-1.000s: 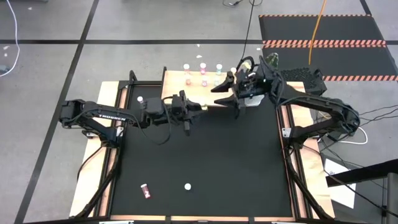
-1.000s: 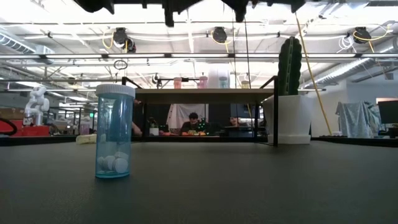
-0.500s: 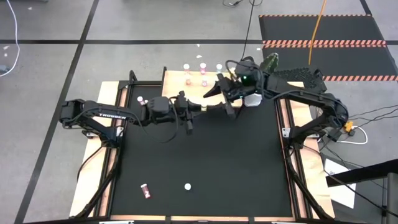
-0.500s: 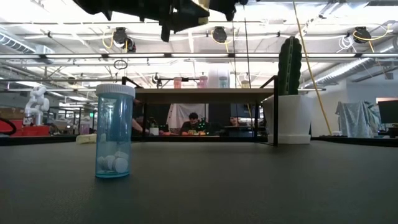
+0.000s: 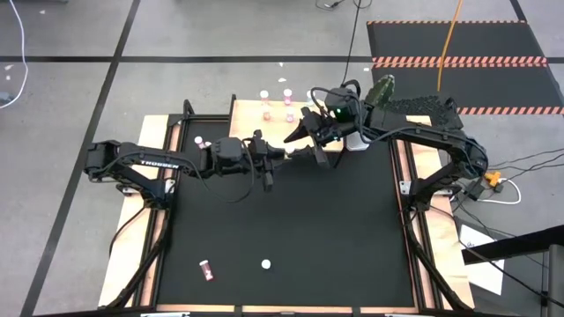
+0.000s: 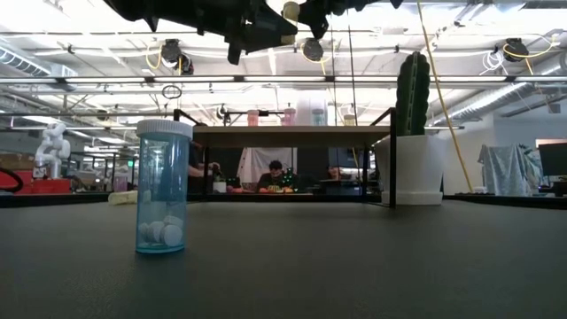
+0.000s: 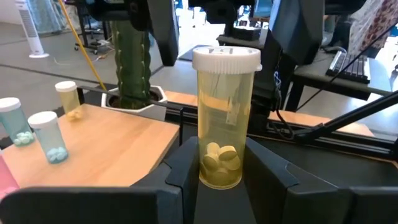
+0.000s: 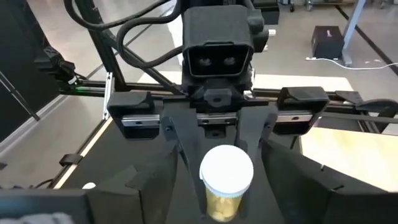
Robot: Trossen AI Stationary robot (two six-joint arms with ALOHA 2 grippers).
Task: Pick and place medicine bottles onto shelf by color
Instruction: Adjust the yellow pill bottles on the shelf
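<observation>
My left gripper (image 5: 275, 154) is shut on a yellow bottle (image 7: 224, 118) with a white cap, high above the middle of the table. My right gripper (image 5: 301, 143) faces it, open. Its fingers stand on either side of the bottle's cap (image 8: 227, 169), apart from it. The shelf (image 5: 284, 107) stands at the table's far edge and bears several pink, teal and yellow bottles; in the left wrist view its board (image 7: 99, 140) shows two teal ones and a yellow one. A teal bottle (image 6: 163, 188) stands on its base on the near table. A pink bottle (image 5: 205, 270) lies beside it. My left gripper pinches the yellow bottle's lower body, near its base (image 7: 219, 177), between its two fingers. The fingers come level from the table's left, and the bottle stands upright across them. Its cap end points up, and it is lifted clear of the table.
A white pot with a green cactus (image 5: 381, 88) stands at the shelf's right end, close behind my right arm. A small bottle (image 5: 198, 141) stands on the black table top at its far left corner. People sit in the room beyond the table (image 6: 276, 177).
My right gripper has gone toward the table's left, away from the cactus and up to the bottle in my left gripper. It has stayed open. My left gripper has gone a little toward the right with the bottle.
</observation>
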